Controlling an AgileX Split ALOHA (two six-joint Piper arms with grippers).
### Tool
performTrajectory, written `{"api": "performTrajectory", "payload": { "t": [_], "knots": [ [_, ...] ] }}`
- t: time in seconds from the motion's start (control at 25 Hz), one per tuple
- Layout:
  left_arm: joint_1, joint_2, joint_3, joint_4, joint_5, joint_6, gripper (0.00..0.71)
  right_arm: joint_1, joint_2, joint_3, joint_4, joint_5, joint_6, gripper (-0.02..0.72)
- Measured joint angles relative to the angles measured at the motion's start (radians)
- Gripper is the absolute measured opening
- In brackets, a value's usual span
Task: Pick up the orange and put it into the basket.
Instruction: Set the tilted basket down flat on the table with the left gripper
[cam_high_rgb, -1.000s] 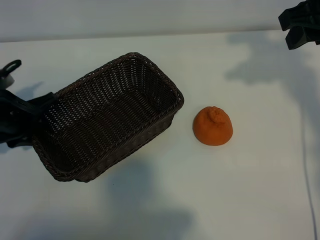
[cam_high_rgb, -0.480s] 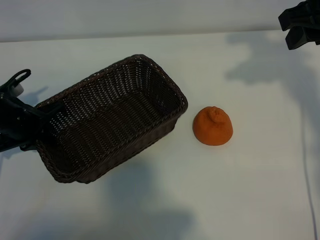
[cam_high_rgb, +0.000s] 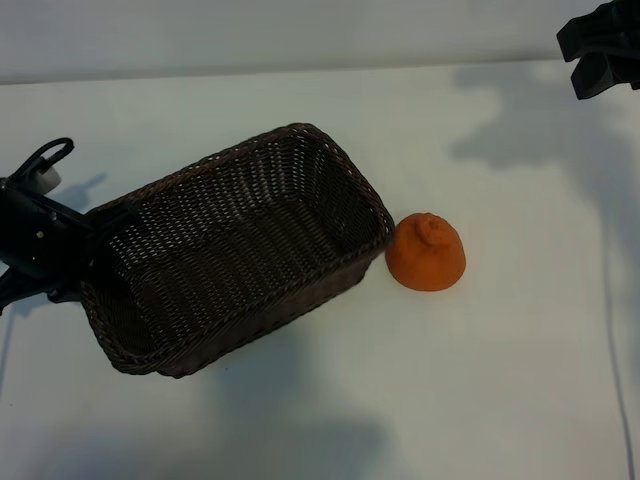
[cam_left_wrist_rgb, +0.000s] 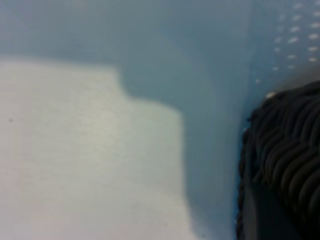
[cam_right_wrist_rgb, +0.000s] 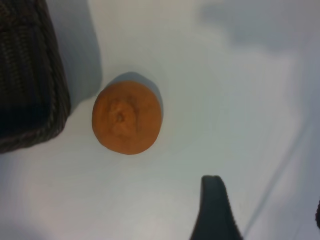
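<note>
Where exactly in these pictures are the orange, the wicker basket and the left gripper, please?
orange (cam_high_rgb: 426, 254): exterior view, on the middle of its matte skin.
wicker basket (cam_high_rgb: 345, 176): exterior view, on the woven rim near the orange.
left gripper (cam_high_rgb: 70, 250): exterior view, at its fingertips on the basket's far end.

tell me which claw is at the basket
The left claw, clamped on the basket rim at its left end; the right claw hangs far off, top right.

Left end effector (cam_high_rgb: 88, 250) clamped on basket (cam_high_rgb: 240, 245) rim; right arm (cam_high_rgb: 600, 50) cropped.
</note>
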Motion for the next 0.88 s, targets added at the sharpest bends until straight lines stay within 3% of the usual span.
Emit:
{"api": "performTrajectory", "payload": {
  "t": [0.4,0.88],
  "knots": [
    [0.000,0.000,-0.135,-0.003,0.153,0.195,0.171,0.000,0.000,0.000,0.000,0.000,0.000,0.468],
    [0.000,0.014,-0.445,0.055,0.352,0.316,0.170,0.000,0.000,0.000,0.000,0.000,0.000,0.468]
  ]
}}
